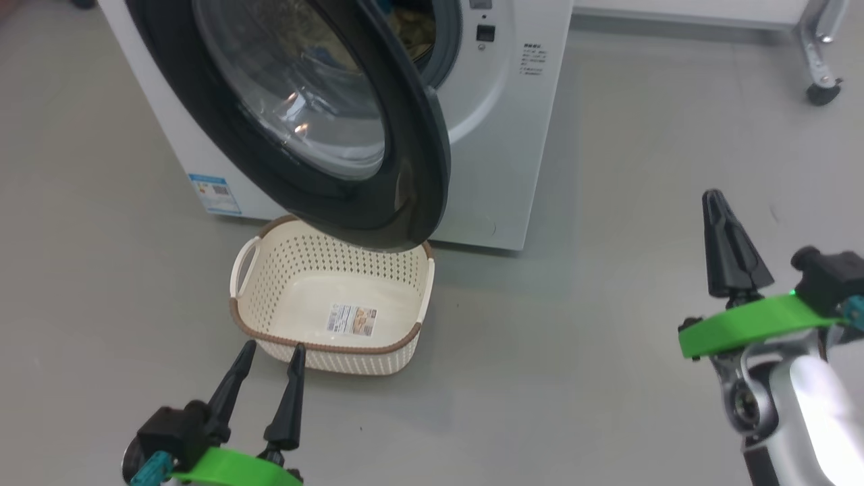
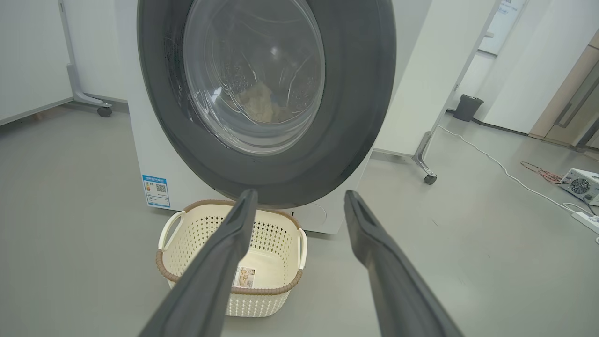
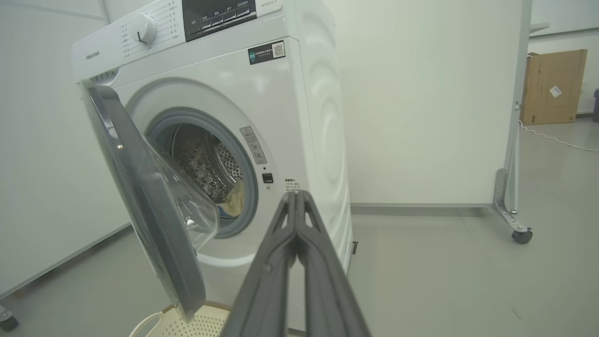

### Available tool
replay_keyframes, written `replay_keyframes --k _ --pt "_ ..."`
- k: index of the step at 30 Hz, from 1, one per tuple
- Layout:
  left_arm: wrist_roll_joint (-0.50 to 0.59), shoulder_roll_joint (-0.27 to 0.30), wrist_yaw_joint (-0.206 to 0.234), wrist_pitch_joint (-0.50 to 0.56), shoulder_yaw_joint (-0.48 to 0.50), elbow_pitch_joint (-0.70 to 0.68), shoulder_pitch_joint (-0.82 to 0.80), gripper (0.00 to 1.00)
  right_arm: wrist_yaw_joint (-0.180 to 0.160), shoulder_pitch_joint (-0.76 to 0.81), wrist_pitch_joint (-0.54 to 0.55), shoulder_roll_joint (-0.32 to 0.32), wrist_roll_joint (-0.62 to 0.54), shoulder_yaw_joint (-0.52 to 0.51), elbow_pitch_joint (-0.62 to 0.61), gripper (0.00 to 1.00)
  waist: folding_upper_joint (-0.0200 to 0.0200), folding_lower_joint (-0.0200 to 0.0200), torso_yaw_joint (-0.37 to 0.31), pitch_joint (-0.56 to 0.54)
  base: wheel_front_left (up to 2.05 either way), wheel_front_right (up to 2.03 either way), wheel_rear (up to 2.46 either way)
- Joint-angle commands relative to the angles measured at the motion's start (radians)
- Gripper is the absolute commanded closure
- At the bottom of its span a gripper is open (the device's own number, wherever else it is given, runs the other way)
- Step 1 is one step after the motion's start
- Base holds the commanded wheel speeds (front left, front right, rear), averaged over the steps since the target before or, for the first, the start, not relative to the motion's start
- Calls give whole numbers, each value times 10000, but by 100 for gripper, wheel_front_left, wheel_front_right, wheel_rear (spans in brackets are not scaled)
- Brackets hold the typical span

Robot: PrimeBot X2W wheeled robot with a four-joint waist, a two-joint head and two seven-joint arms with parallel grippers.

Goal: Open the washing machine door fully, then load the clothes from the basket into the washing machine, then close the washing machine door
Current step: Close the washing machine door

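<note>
The white washing machine (image 1: 499, 128) (image 3: 290, 107) stands ahead with its washing machine door (image 1: 398, 135) (image 2: 355, 93) (image 3: 154, 234) swung partly open over the basket. The cream basket (image 1: 405, 351) (image 2: 281, 285) sits on the floor with only a label on its bottom. Pale cream clothes (image 3: 236, 199) (image 2: 259, 103) lie inside the steel drum, seen through the opening and the glass. My left gripper (image 1: 273, 351) (image 2: 299, 196) is open, just in front of the basket. Off to the right of the machine, my right gripper (image 1: 714, 197) (image 3: 296, 194) is shut on nothing.
A white partition on castors (image 3: 514, 229) (image 2: 428, 175) stands right of the machine. A white cable (image 2: 505, 168) and a small box (image 2: 582, 185) lie on the grey floor at the far right. A black bin (image 2: 468, 106) is further back.
</note>
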Motion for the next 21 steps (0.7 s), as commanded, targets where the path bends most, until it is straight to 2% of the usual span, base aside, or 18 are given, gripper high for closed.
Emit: replay_keyframes --k 1,8,21 --pt "89 28 -65 -95 260 -250 -675 0 102 -761 -101 -243 -82 276 -229 100 0 0 339 472 0 0 0" --pt "201 -261 -65 -95 -404 -51 -1470 0 102 -2730 -127 -1066 190 1722 205 100 0 0 1099 1338 0 0 0" --pt "184 -662 -65 -95 -883 121 -2045 0 102 -5286 -441 -2217 1974 6091 926 100 0 0 2221 2214 0 0 0"
